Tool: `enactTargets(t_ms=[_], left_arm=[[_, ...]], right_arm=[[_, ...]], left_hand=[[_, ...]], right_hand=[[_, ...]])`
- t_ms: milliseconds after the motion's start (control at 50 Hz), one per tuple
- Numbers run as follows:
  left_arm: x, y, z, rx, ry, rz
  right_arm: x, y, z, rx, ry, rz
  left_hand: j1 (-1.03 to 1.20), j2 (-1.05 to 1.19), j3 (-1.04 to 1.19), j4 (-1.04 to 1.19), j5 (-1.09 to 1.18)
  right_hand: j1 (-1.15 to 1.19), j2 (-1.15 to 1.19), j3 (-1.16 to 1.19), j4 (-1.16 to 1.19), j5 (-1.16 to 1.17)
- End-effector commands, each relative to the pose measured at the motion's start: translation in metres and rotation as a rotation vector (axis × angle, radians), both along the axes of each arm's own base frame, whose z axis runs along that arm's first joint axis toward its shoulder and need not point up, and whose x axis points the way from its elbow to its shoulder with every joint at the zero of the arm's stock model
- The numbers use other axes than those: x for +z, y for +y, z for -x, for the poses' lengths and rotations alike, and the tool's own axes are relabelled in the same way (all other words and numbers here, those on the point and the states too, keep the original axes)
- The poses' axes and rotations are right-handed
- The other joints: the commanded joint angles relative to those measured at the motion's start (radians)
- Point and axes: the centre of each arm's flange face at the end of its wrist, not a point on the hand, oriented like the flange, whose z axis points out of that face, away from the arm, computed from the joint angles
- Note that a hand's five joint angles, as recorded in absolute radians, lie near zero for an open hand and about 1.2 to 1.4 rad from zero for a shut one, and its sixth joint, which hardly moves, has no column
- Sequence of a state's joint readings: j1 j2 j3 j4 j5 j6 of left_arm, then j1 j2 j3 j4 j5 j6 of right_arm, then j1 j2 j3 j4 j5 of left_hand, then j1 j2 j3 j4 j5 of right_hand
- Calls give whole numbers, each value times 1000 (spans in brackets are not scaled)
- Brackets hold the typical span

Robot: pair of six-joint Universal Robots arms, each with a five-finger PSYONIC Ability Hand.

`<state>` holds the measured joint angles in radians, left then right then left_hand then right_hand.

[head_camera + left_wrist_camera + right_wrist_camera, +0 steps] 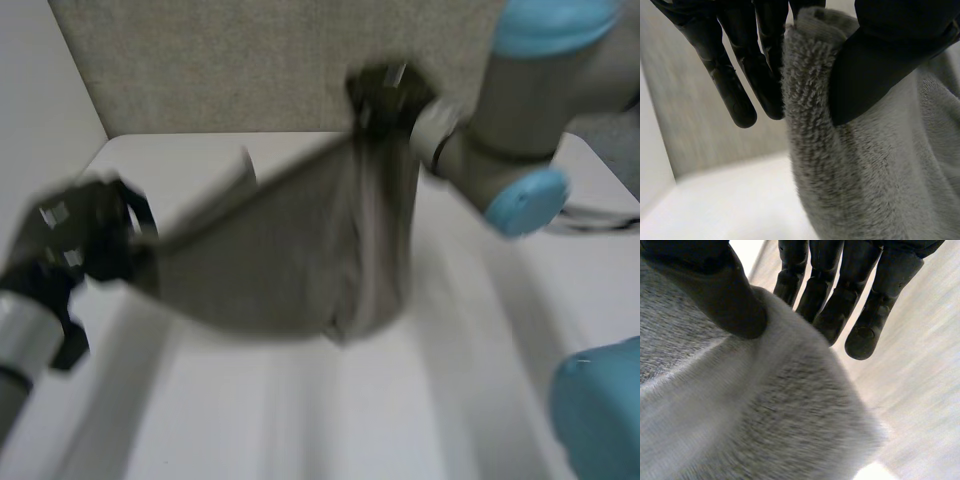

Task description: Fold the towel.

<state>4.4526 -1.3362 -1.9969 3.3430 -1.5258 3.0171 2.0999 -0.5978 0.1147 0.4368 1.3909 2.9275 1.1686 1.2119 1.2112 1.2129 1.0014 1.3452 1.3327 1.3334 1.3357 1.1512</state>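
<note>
A grey fluffy towel (290, 250) hangs in the air above the white table (330, 410), stretched between my two hands. My left hand (85, 235) holds one top corner at the near left; in the left wrist view its thumb (875, 65) pinches the towel's edge (810, 100) against the fingers (735, 85). My right hand (385, 95) holds the other corner higher up at the back. In the right wrist view its thumb (715, 290) presses the towel (765, 415) against the straight fingers (840, 305). The towel's lower part sags in folds.
A grey concrete wall (250, 60) stands behind the table. A white side wall (40, 90) rises at the left. My right arm's grey joints with light-blue caps (530, 200) reach across the right half of the table.
</note>
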Motion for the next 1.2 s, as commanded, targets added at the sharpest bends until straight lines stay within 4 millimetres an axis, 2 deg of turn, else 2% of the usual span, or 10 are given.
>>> enactTargets(t_ms=[20, 100, 160, 200, 360, 460, 660, 940, 1080, 1200], left_arm=[[75, -48, -10, 123, 412, 257], [74, -52, -20, 196, 570, 273], [28, -50, -24, 257, 602, 144], [9, -45, -22, 252, 578, 81], [-82, -8, -9, 96, 446, -284], [-96, -1, -14, 74, 333, -344], [-83, -13, -27, 73, -47, -185], [-97, 0, 25, -494, -281, -37], [-109, -21, 32, -569, -450, -5], [-103, -72, 38, -508, -507, -112]], right_arm=[[119, 27, 35, -119, -187, 303], [86, 32, 35, -92, -80, 182], [29, 46, 37, -30, 129, 3], [-29, 69, 45, 42, 358, -131], [-114, 113, 69, 120, 558, -283], [-120, 114, 88, 69, 544, -279], [-118, 112, 118, -22, 501, -238], [-129, 107, 138, -103, 478, -214], [-116, 91, 154, -174, 457, -185], [-117, 90, 157, -179, 458, -190]], left_hand=[[228, 184, 185, 183, 220], [228, 184, 185, 183, 220], [19, -25, -24, -26, 11], [-105, -149, -148, -150, -113], [-634, -678, -677, -679, -642], [-928, -971, -971, -972, -935], [-981, -1025, -1024, -1026, -989], [-946, -990, -989, -991, -954], [-785, -828, -827, -829, -792], [-805, -849, -848, -850, -813]], right_hand=[[51, 64, 63, 61, 70], [51, 64, 63, 61, 70], [51, 64, 63, 61, 70], [51, 64, 63, 61, 70], [51, 64, 63, 61, 70], [51, 64, 63, 61, 70], [51, 64, 63, 61, 70], [51, 64, 63, 61, 70], [51, 64, 63, 61, 70], [51, 64, 63, 61, 70]])
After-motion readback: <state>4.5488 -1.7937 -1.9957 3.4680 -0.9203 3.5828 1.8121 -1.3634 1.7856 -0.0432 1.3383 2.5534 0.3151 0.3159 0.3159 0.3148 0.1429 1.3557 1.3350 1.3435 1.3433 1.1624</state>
